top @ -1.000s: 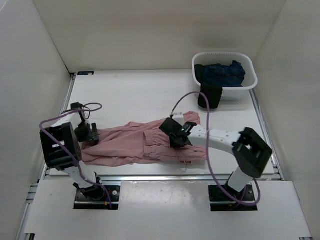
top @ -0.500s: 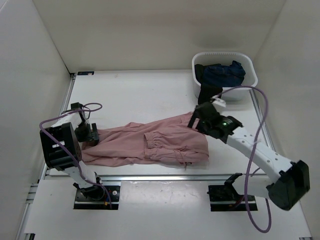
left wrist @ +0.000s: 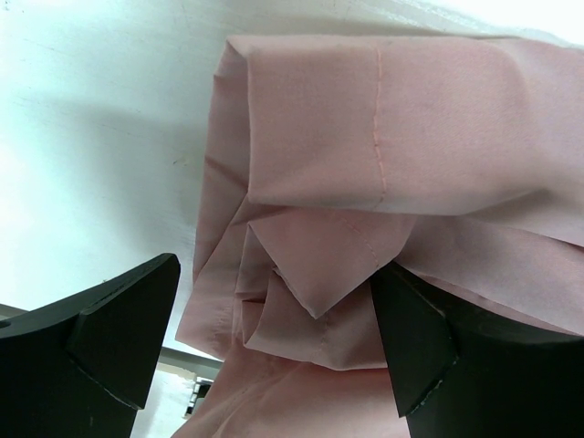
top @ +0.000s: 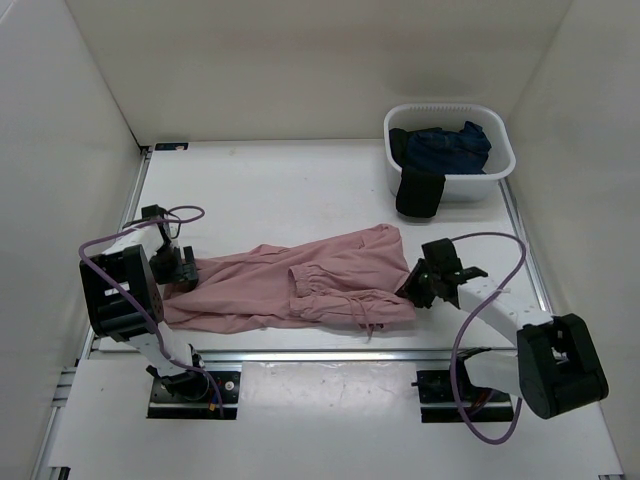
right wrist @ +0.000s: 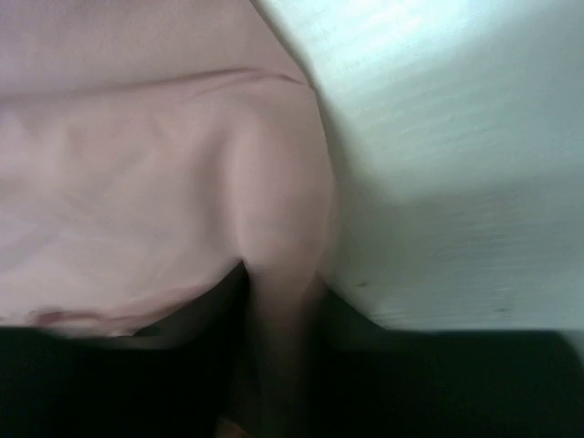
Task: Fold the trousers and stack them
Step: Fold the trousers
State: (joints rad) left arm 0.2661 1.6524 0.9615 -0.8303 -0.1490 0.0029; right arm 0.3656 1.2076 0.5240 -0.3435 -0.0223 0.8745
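My left gripper (left wrist: 274, 306) is spread wide. One dark finger (left wrist: 123, 333) sits just off the cloth edge and the other (left wrist: 424, 342) rests against it. Between them lies the bunched, folded-over leg end of the trousers (top: 300, 285). A stitched hem line runs across the top layer.

My right gripper (top: 416, 290) is down at the opposite end, at the right edge of the waist part. Its wrist view is blurred, but a narrow ridge of pink cloth runs down into the dark gap between the fingers, so I read it as pinching the trousers there. White surface shows just beside that ridge.

From above, the trousers lie stretched left to right across the near half of the bench (top: 280, 190). They are wrinkled, with the gathered waistband near the middle and a thin drawstring trailing off the near edge.

Well apart, at the far right corner, stands a white tub (top: 500, 170). A navy garment (top: 445, 148) is heaped inside it, and a black cloth (top: 420, 193) hangs over its front wall onto the bench.
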